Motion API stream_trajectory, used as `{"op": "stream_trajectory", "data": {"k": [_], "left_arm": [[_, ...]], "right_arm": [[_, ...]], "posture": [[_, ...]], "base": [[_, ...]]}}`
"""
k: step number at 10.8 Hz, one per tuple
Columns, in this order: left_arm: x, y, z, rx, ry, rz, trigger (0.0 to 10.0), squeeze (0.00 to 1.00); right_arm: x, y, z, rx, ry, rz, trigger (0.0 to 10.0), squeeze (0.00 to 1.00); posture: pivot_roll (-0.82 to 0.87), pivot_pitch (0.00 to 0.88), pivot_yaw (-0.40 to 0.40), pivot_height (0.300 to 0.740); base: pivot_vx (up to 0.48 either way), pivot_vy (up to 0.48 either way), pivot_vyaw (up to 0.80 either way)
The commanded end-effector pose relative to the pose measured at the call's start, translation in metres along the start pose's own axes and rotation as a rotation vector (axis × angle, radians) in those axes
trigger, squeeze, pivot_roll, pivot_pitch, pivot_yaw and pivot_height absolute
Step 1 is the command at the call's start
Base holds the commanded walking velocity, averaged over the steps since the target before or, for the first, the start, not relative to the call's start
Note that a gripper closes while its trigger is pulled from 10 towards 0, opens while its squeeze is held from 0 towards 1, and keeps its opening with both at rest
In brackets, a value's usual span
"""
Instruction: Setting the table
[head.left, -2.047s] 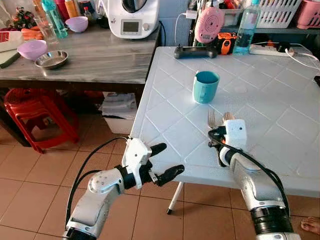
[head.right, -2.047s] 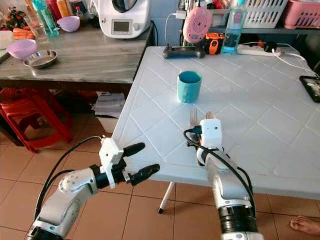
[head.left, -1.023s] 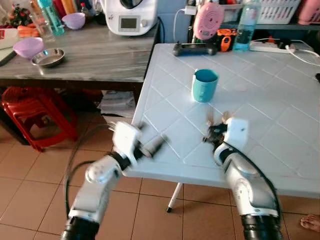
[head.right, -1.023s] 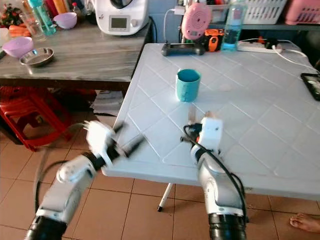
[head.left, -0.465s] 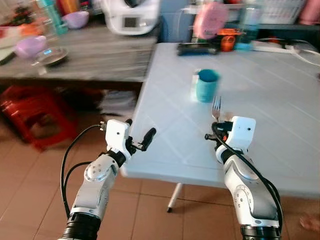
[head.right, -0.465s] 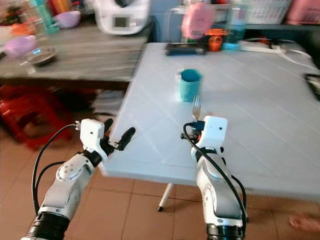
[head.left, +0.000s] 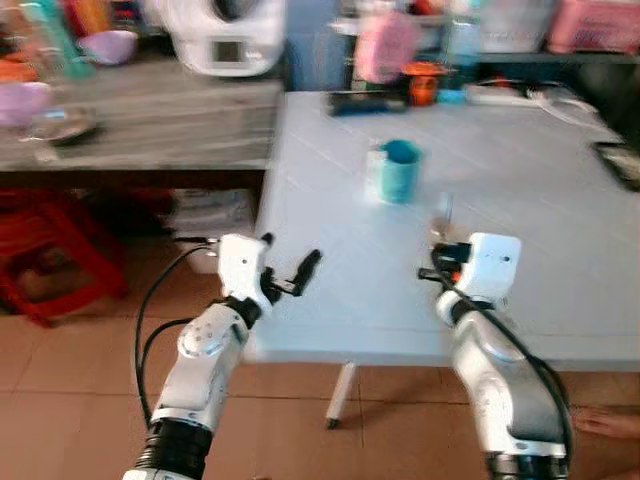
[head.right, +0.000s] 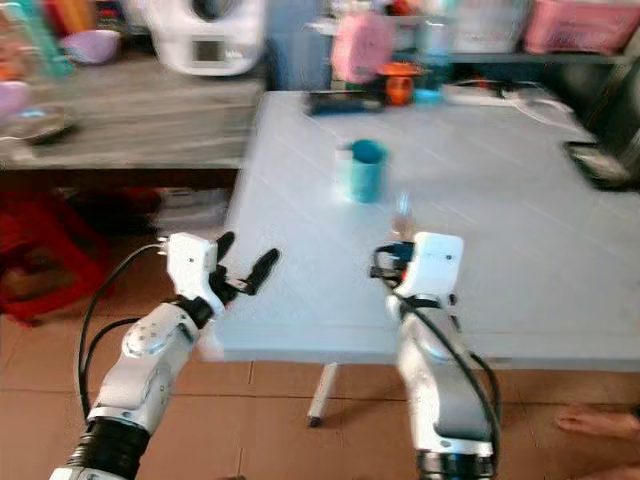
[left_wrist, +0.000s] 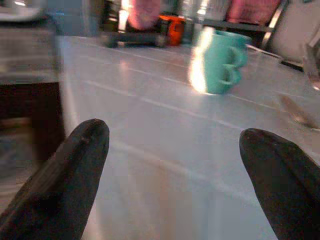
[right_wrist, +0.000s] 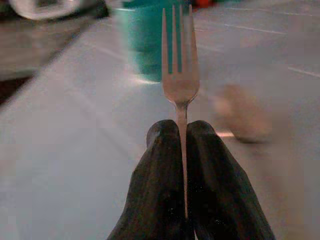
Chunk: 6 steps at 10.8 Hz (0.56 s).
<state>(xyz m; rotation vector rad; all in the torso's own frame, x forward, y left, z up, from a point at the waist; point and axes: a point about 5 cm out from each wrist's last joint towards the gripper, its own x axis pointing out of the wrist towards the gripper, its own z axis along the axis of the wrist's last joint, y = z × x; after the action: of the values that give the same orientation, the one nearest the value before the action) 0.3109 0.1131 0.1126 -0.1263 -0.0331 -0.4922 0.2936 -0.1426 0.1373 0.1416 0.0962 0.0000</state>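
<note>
Writing cannot be read anywhere, since motion blurs both head views. The right end effector (right_wrist: 181, 131) is clamped on a fork (right_wrist: 179, 70) by its handle, long axis in line with the fingers, tines pointing away toward the teal mug (head.left: 399, 171) on the white surface (head.left: 540, 190). The left end effector (left_wrist: 172, 165) hangs with fingers spread apart at the surface's near edge.
</note>
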Motion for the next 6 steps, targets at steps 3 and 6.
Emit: {"op": "stream_trajectory", "data": {"k": [3,6], "left_arm": [[0.0005,0.0011,0.0006,-0.008,-0.01,0.013,10.0,0.0],[0.0022,0.0031,0.0036,-0.007,-0.022,0.025,10.0,0.0]], "right_arm": [[-0.0037,-0.0027,0.0109,-0.013,-0.068,-0.015,10.0,0.0],[-0.0037,-0.002,0.0122,-0.024,-0.084,-0.013,10.0,0.0]], "posture": [[0.0,0.057,0.041,0.74],[0.0,0.053,0.044,0.74]], "base": [[0.0,0.36,0.0],[0.0,0.365,0.0]]}}
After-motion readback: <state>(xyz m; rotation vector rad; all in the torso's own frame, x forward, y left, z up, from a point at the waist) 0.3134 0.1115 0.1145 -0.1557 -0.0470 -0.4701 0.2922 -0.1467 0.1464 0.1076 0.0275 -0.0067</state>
